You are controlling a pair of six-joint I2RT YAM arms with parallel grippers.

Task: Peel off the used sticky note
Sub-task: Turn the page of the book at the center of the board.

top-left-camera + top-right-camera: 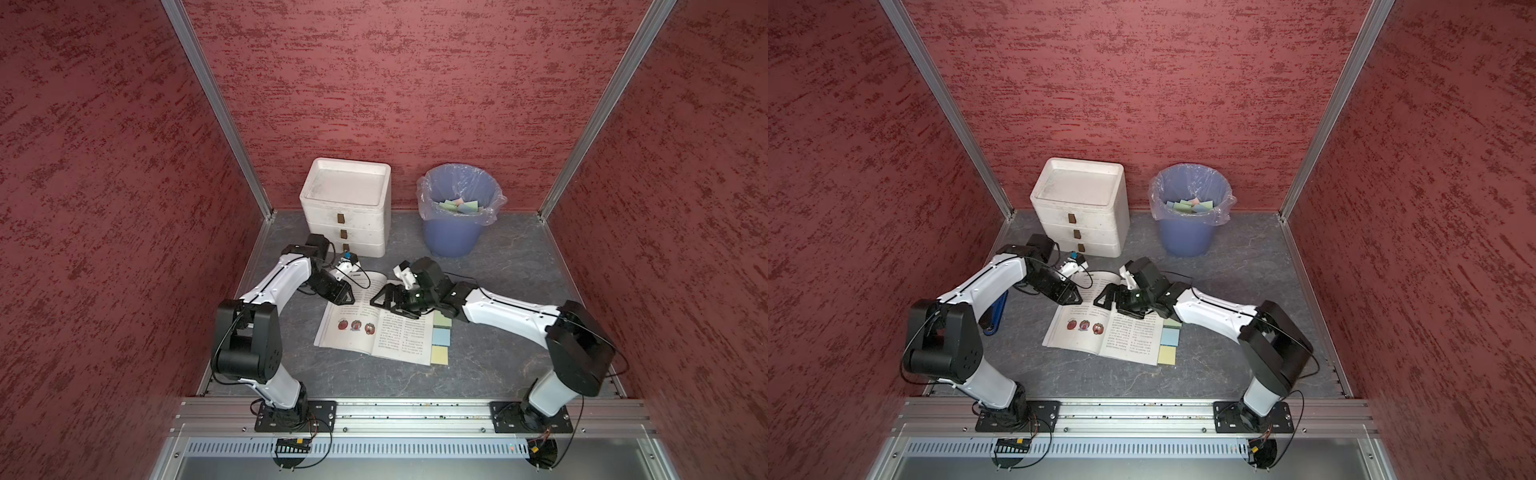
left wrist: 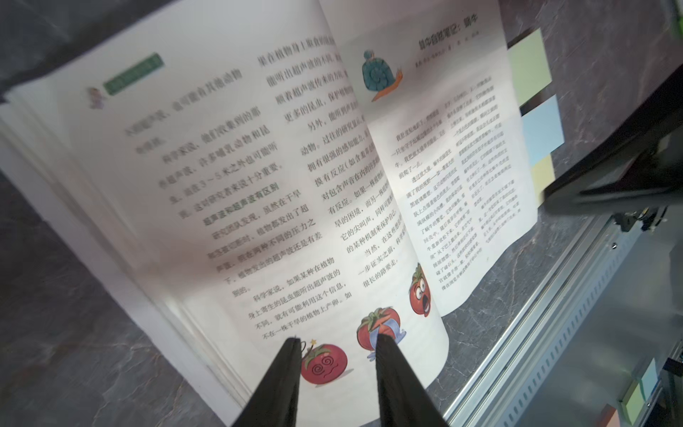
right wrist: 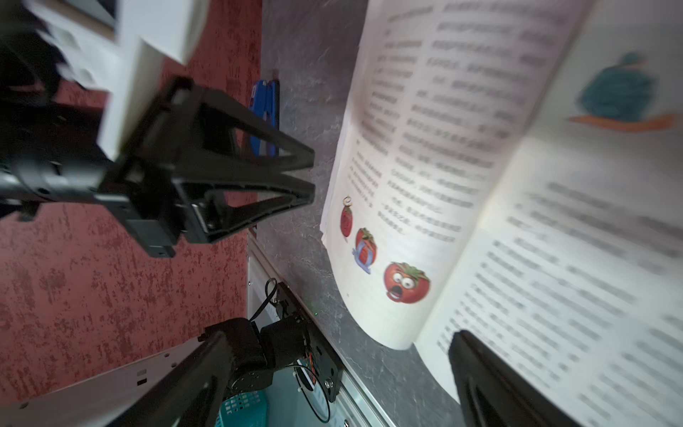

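Grey stone-patterned table (image 1: 511, 291). In both top views you have an open book (image 1: 365, 332) lying flat on it. Three notes poke out past the right page's outer edge in a column. The green sticky note (image 1: 442, 321) is farthest from the arm bases and partly hidden by the right arm, the blue sticky note (image 1: 440, 336) is in the middle, and the yellow sticky note (image 1: 439, 355) is nearest. Whether any carries writing is too small to tell. Your left gripper (image 1: 350, 296) hangs at the book's far left corner. Your right gripper (image 1: 380, 300) sits over the far end of the spine, apart from the notes. Behind stand a white drawer box (image 1: 1079, 208) and a lined blue bin (image 1: 1190, 237) holding loose notes. Left wrist view: the left gripper (image 2: 338, 340) has its jaws part-way apart with only the printed page showing between them, nothing gripped. Green (image 2: 528, 66), blue (image 2: 541, 125) and yellow (image 2: 543, 170) notes all show along the far page edge, attached to the book. Right wrist view, blurred: the right gripper's fingers (image 3: 488, 377) seem to stand wide apart and empty over the page. The left gripper (image 3: 314, 172) shows a narrow gap at its tips.
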